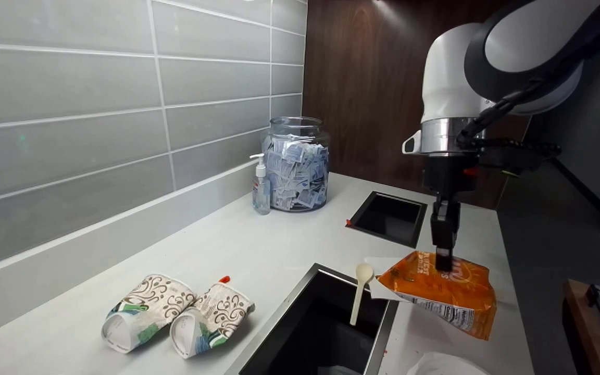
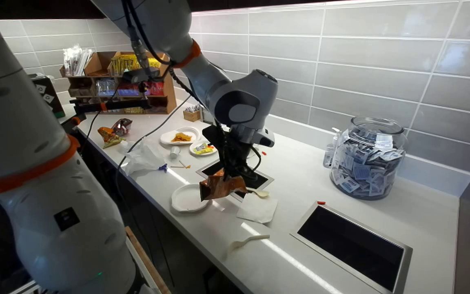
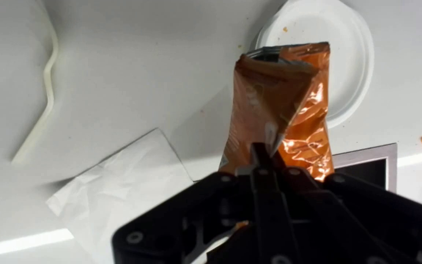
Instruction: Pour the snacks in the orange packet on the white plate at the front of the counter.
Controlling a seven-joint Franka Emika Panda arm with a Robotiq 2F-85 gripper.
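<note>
My gripper point(image 1: 444, 263) is shut on the crinkly orange packet point(image 1: 461, 302), holding it above the counter point(image 1: 201, 250). In the wrist view, the fingertips point(image 3: 267, 156) pinch a fold of the packet point(image 3: 308, 106); its torn open end with a silvery inside points toward the white plate point(image 3: 346, 55) and overlaps its near edge. In an exterior view the packet point(image 2: 218, 188) hangs tilted beside and partly over the white plate point(image 2: 186, 201). One small orange crumb of the snacks point(image 3: 285, 29) lies on the plate. Any snacks inside the packet are hidden.
A napkin point(image 2: 259, 208), a spoon point(image 1: 363, 276) and a dark cut-out point(image 1: 315, 323) lie below the packet. Another spoon point(image 3: 48, 80) lies nearby. A glass jar point(image 2: 367, 163) stands apart, and two speckled paper cups point(image 1: 157, 304) lie on their sides. Another plate point(image 2: 165, 139) holds yellow-orange pieces.
</note>
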